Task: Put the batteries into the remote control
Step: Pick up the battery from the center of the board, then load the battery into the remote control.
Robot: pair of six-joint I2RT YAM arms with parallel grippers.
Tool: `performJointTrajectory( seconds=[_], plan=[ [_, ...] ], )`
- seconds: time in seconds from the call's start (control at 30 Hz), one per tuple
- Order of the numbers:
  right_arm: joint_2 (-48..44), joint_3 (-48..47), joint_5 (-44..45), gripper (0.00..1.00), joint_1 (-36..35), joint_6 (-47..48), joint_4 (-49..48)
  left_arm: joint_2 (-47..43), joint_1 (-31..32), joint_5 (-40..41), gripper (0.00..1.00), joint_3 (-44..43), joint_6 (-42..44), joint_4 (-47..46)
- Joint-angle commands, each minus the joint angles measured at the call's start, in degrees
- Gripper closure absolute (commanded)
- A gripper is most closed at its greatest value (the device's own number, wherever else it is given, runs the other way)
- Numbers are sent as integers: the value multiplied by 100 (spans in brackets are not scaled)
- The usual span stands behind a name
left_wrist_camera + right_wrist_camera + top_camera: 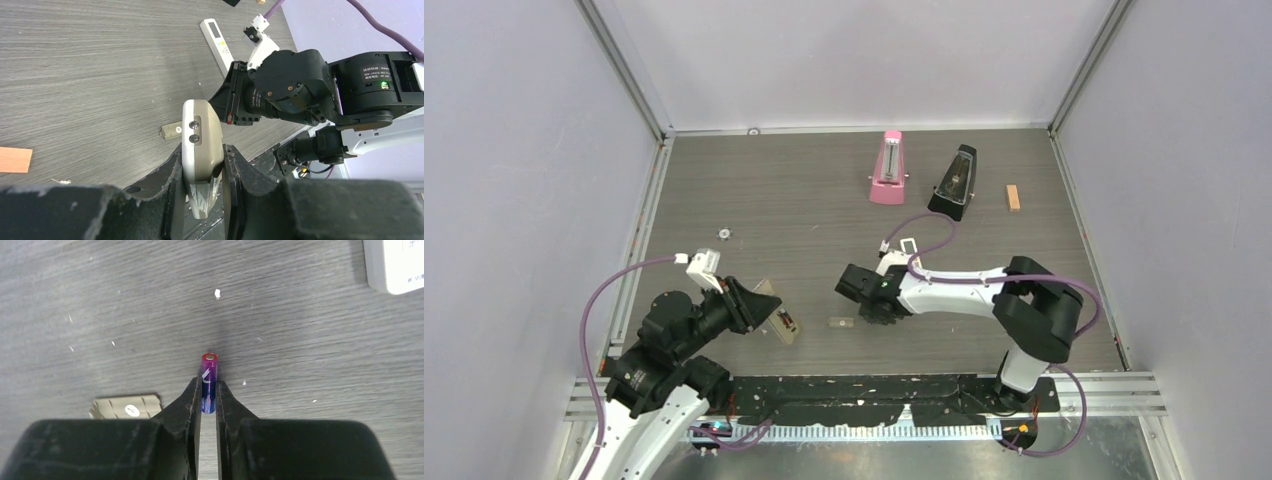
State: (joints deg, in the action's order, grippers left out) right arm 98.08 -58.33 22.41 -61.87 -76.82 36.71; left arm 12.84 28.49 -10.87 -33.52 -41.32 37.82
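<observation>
One battery (209, 367) sits pinched inside the right gripper (208, 390).

my left arm (674, 330) tucked low, left gripper (202, 155) clamped tight on the remote control (200, 135), right arm (954, 290) stretched across, right gripper (208, 390) nipping the purple battery (209, 371)

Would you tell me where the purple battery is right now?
In the right wrist view, the purple battery sits mid-frame between the fingertips of the right gripper, with a beige cover at lower left.
</observation>
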Motion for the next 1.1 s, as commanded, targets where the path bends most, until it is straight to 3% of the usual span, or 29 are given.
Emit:
performJointTrajectory(
  seconds=[0.0,0.13,0.33,0.6,0.9,1.07],
  plan=[
    [-761,496,37,95,-19,1875,-970,30,6,-357,100,-4,33,-446],
    [-1694,878,-322,95,-32,3090,-1481,113,7,-642,100,138,-61,-701],
    [-2889,1204,-1639,95,-66,4985,-2079,319,5,-1366,100,579,-442,-1589],
    [-3952,852,-3072,95,-301,5829,-1637,806,7,-1880,100,1162,-1060,-3183],
    [-3639,-285,-2455,95,-1063,5696,-656,1263,7,-2120,100,2177,-2273,-5784],
    [-3129,-1053,-1667,95,-1453,5434,-108,1044,7,-1898,100,2490,-2501,-6146]
  ],
)
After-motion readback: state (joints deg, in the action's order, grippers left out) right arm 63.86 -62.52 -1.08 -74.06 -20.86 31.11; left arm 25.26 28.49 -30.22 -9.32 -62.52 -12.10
